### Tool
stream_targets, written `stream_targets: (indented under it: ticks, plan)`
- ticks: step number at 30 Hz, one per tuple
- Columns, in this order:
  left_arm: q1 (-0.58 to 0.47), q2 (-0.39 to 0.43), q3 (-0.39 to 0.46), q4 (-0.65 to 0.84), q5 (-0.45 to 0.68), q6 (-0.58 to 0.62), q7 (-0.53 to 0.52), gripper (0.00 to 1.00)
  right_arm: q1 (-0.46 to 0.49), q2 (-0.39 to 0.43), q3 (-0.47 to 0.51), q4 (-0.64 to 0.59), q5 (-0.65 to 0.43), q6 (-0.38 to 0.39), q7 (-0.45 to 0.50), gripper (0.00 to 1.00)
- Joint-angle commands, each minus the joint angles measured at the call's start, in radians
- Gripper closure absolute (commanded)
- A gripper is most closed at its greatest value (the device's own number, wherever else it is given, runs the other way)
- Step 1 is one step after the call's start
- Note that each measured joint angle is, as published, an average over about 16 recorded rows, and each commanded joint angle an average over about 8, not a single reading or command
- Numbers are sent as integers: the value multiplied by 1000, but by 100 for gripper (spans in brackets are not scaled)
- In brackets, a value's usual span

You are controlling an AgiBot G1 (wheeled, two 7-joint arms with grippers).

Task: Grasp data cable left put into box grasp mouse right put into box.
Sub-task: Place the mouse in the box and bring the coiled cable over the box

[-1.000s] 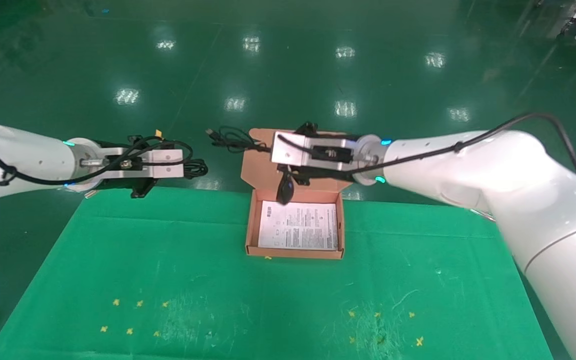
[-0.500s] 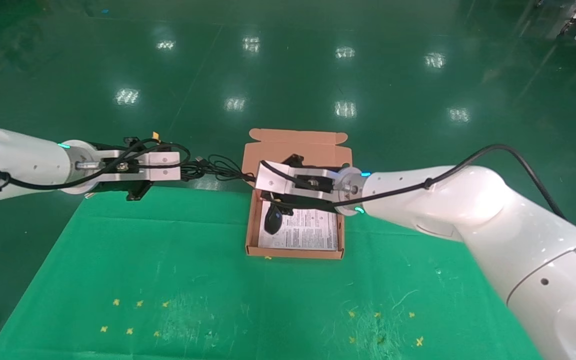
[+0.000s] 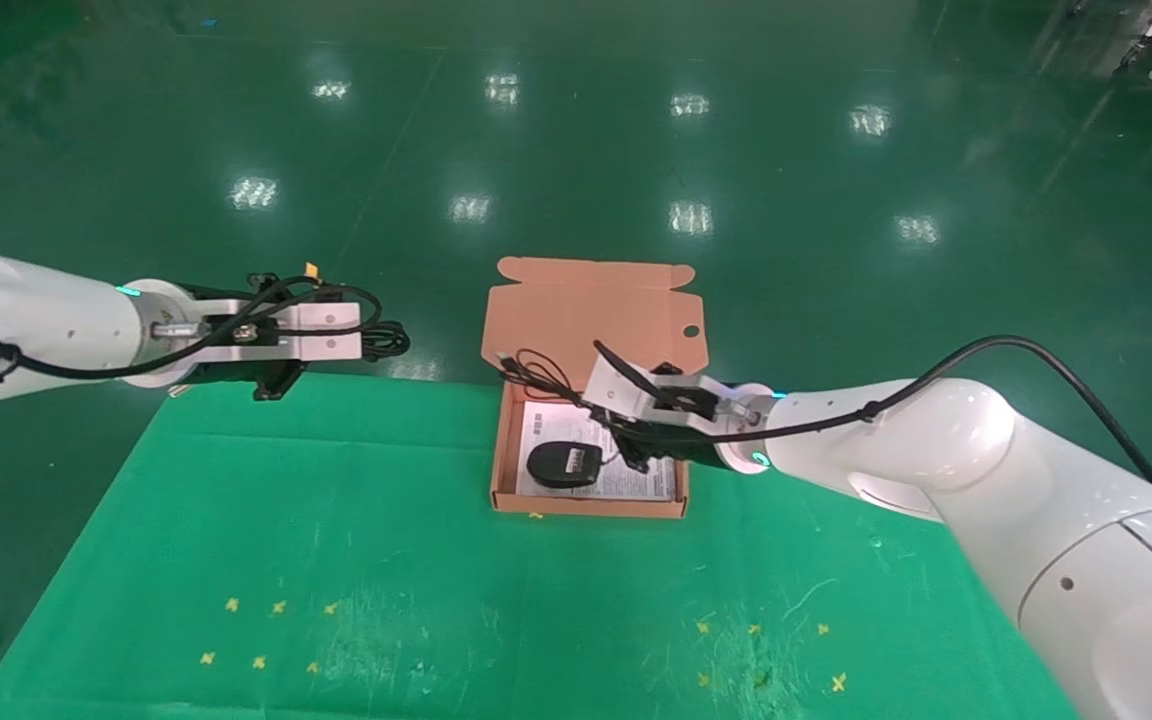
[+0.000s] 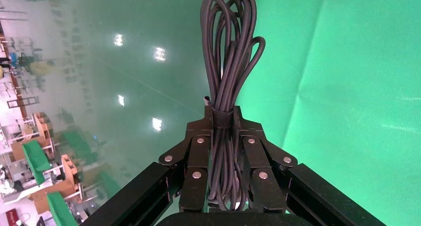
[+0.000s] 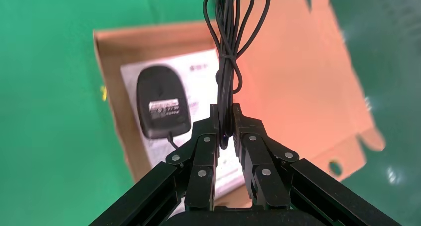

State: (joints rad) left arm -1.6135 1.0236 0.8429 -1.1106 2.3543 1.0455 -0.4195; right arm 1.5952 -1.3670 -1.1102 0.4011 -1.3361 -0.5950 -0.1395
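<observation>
Risking a snag: right gripper (image 5: pixel 226 131) pinching the mouse's thin cord (image 5: pixel 229 62) between nearly closed jaws, over the box (image 3: pixel 502 440), with cord loops (image 3: pixel 534 372) trailing out across the back wall onto the raised lid (image 3: pixel 591 305); opening here likely leaving those loops draped outside, or a pull-back with the cord caught on the fingers (image 5: pixel 204 154) dragging the mouse (image 3: pixel 563 464) out again

Also risking a tangle at the next drop: left gripper (image 4: pixel 223 131) clamping tight on the data cable (image 4: pixel 229 52), holding it out past the far left corner of the green mat (image 3: pixel 356 560), well apart from the box; bundle going in on top of the loose cord probably knotting with it, or overhanging the shallow wall

Looking at the mouse: small, black, oval, lying belly-up judging by the label showing on it in the right wrist view, resting inside the box on the white printed sheet (image 3: pixel 636 480), near the front left corner

Looking at the data cable (image 3: pixel 384 340): thick black strands, folded into several long narrow loops, banded at the grip point, no plug in view

Looking at the box: shallow brown cardboard, lid standing open at the back, round hole near 1 lid corner
</observation>
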Motion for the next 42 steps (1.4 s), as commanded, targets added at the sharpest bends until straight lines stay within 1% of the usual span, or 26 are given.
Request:
stream_targets:
  ticks: [1, 2, 8, 9, 10, 17, 24, 28, 32, 37, 42]
  plan:
    - [0, 0, 0, 0, 0, 0, 0, 100, 2, 0, -23, -17, 1, 1, 24, 94]
    - [0, 0, 0, 0, 0, 0, 0, 100, 4, 0, -30, -18, 0, 1, 29, 84]
    - [1, 0, 0, -1, 0, 1, 0, 100, 11, 2, -60, -17, 3, -1, 44, 9]
    - [1, 0, 0, -1, 0, 1, -1, 100, 11, 5, -62, -15, 4, -2, 45, 2]
    - [1, 1, 0, -2, -2, 0, -1, 100, 11, 7, -66, -11, 5, -2, 47, 0]
    - [15, 26, 0, 11, -23, -25, 12, 100, 11, 36, -74, 25, 6, -1, 61, 0]
    - [38, 81, 7, 62, -70, -91, 79, 100, 31, 74, -79, 40, -2, -2, 84, 0]
    - [57, 121, 6, 112, -124, -154, 148, 100, 51, 112, -80, 56, -12, 4, 101, 0]
    - [74, 174, 3, 190, -182, -236, 238, 100, 76, 162, -82, 90, -25, 10, 126, 0]
    - [89, 256, 5, 311, -252, -336, 374, 100, 99, 237, -92, 157, -48, 10, 170, 0]
    - [98, 319, 12, 411, -340, -394, 503, 100, 113, 315, -109, 239, -82, 10, 234, 0]
